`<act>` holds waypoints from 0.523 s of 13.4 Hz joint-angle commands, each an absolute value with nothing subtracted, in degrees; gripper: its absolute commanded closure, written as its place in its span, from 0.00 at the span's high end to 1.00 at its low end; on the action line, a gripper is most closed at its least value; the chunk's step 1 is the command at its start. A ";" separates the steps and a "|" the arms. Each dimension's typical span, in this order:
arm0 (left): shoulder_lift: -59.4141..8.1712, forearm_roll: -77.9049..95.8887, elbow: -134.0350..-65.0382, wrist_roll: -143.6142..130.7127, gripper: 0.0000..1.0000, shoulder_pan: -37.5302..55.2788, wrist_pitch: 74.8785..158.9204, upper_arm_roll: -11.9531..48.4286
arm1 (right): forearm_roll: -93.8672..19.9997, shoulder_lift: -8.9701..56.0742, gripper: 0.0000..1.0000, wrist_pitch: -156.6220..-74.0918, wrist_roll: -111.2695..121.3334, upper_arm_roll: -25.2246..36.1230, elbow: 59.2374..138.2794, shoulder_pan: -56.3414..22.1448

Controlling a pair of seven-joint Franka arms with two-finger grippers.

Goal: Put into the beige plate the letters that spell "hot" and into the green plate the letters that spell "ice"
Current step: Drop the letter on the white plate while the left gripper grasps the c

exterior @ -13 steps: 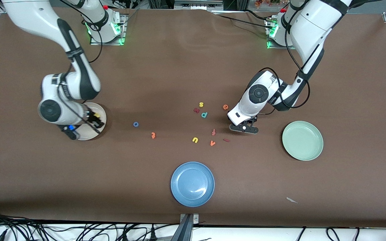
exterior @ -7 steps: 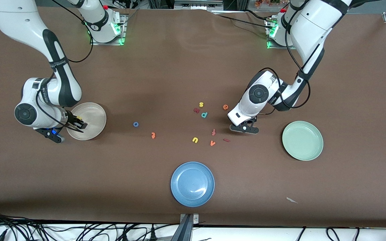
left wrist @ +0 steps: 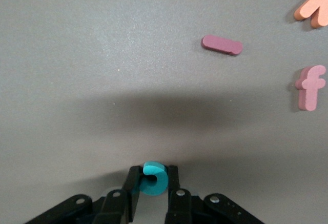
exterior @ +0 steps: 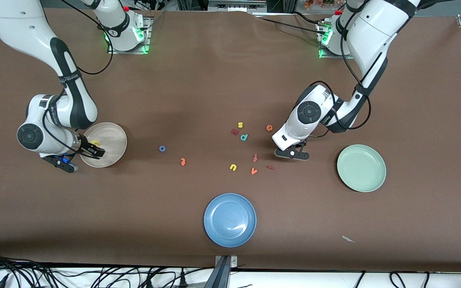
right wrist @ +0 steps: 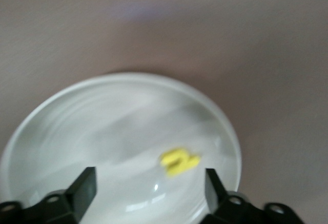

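Yellow h (exterior: 95,143) dropped from right fingers (exterior: 94,151), now spread, into beige plate (exterior: 114,134) | left fingers (left wrist: 152,196) pinch teal c (left wrist: 152,178) | green plate (exterior: 361,168)

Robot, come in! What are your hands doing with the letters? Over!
Right gripper open over beige plate, yellow h in it. Left gripper shut on teal c. Green plate bare. Nothing blocking.

The h (exterior: 95,143) is found in the beige plate (exterior: 112,134); the o (exterior: 162,148) is seen at its three o'clock on the tabletop (exterior: 198,80).
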State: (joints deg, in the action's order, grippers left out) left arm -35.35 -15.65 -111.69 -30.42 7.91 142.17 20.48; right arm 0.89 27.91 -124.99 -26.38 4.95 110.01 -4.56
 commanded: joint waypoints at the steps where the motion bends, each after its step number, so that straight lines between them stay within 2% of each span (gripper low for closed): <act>1: -34.20 -17.58 -110.22 -31.82 0.13 8.18 138.87 20.30 | 0.35 23.12 1.00 -120.68 -31.00 -0.24 110.74 -4.48; 4: -32.18 -17.67 -107.32 -31.12 0.12 7.30 131.95 20.48 | 0.26 22.24 1.00 -119.00 -37.87 -8.58 110.92 -4.48; 7: -30.07 -17.67 -106.96 -26.92 0.12 4.32 130.87 20.48 | 0.96 22.41 0.99 -121.10 -36.65 -14.40 110.83 -4.40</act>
